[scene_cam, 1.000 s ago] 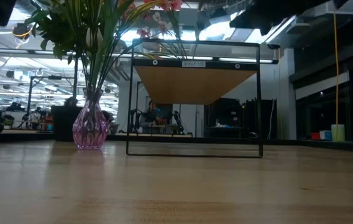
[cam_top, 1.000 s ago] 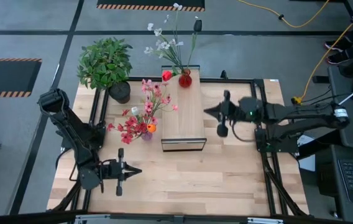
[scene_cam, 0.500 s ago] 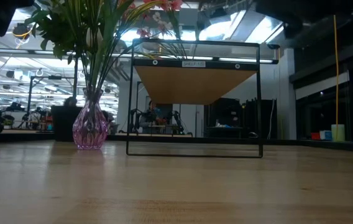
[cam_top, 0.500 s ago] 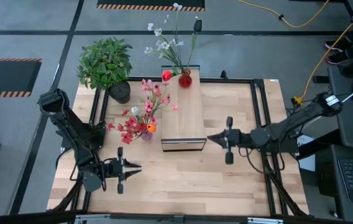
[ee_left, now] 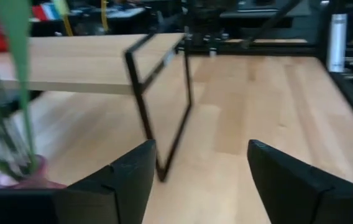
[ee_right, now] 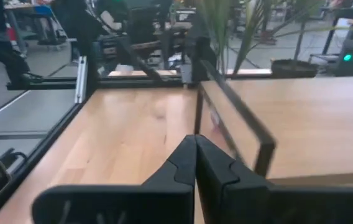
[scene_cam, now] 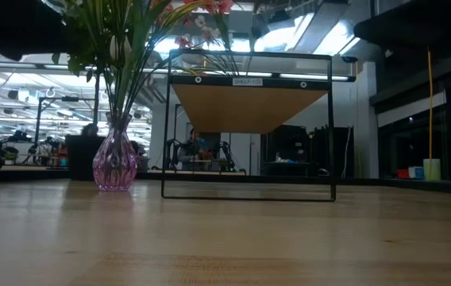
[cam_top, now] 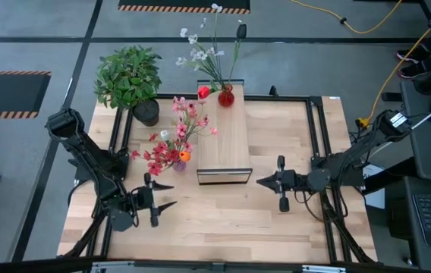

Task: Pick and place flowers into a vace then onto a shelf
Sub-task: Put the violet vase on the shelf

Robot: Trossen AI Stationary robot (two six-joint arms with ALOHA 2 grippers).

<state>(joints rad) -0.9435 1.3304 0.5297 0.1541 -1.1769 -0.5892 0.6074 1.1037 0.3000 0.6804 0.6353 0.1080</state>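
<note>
The light-wood shelf (cam_top: 223,140) stands mid-table on its dark frame (scene_cam: 248,191). A red vase (cam_top: 226,97) rests on the shelf's far end and holds white and red flowers (cam_top: 204,53) by their stalks. Left of the shelf, a pink glass vase (scene_cam: 115,163) sits on the table with pink, red and orange flowers (cam_top: 176,133) standing in it. My left gripper (cam_top: 168,195) hovers open near the table's front left, pointing toward the shelf's near end (ee_left: 158,112). My right gripper (cam_top: 261,182) is shut, just right of the shelf's near end (ee_right: 251,134).
A bushy green potted plant (cam_top: 128,74) stands at the table's far left corner. Black frame rails (cam_top: 316,144) run along the table's sides. Bare wood (cam_top: 215,216) lies between the two grippers, in front of the shelf.
My left gripper has opened wide and shifted slightly toward the pink vase. My right gripper, still shut, has swung from beside the shelf's middle toward the table's near edge and come lower, ending by the shelf's near end.
</note>
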